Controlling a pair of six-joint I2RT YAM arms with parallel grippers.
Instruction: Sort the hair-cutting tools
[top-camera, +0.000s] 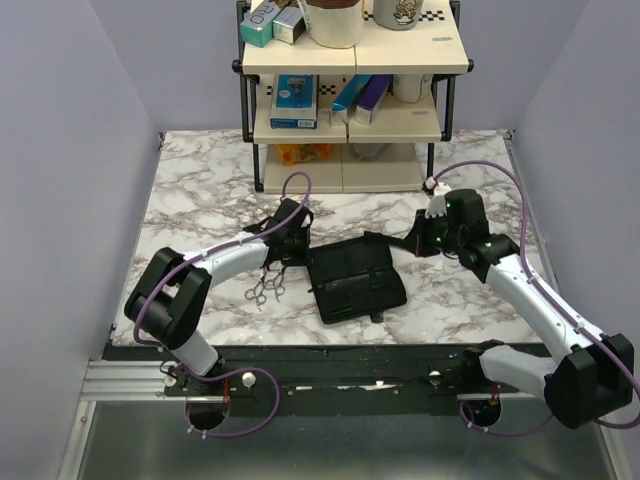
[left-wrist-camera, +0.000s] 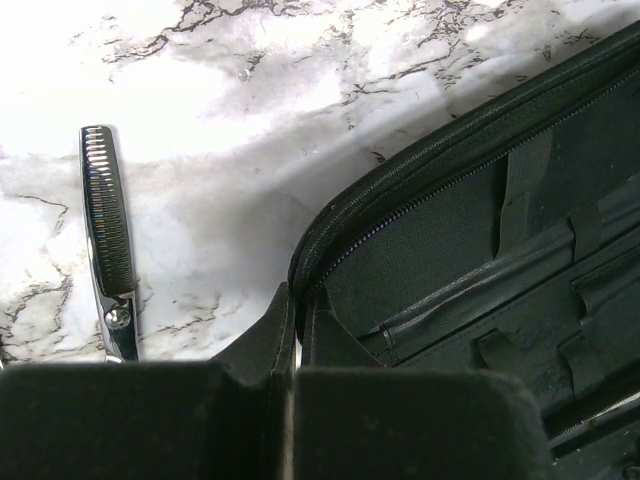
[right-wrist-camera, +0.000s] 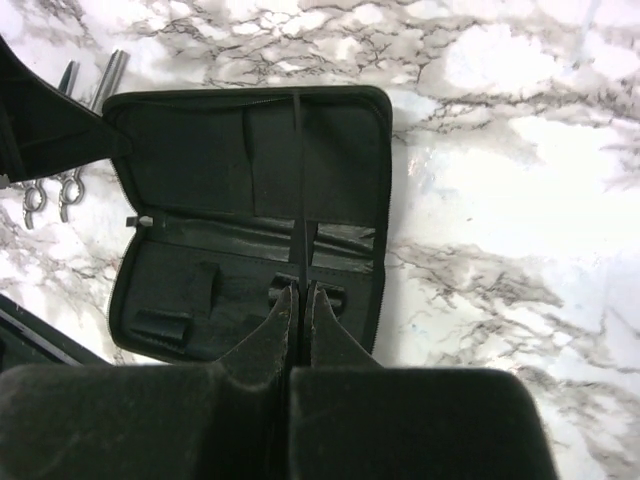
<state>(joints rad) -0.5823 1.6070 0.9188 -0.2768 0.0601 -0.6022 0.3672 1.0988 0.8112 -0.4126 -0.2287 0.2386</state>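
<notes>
Open pouch (top-camera: 355, 280) at centre frame on marble counter (top-camera: 200, 190); silver scissors (top-camera: 265, 288) just left of it, lying flat.
Left tool (left-wrist-camera: 295, 305) pressed together at pouch's zipper corner, with toothed scissor blade at left of wrist view, apart from pouch. Right tool (right-wrist-camera: 298, 300) pressed together over pouch interior; thin dark strip (right-wrist-camera: 298, 180) running from tips up across pouch, held or not cannot tell.

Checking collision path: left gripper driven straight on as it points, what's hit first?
Likely the open pouch, its zippered rim right at the tips of the left gripper; depth unclear. The scissors lie off to the side.
</notes>
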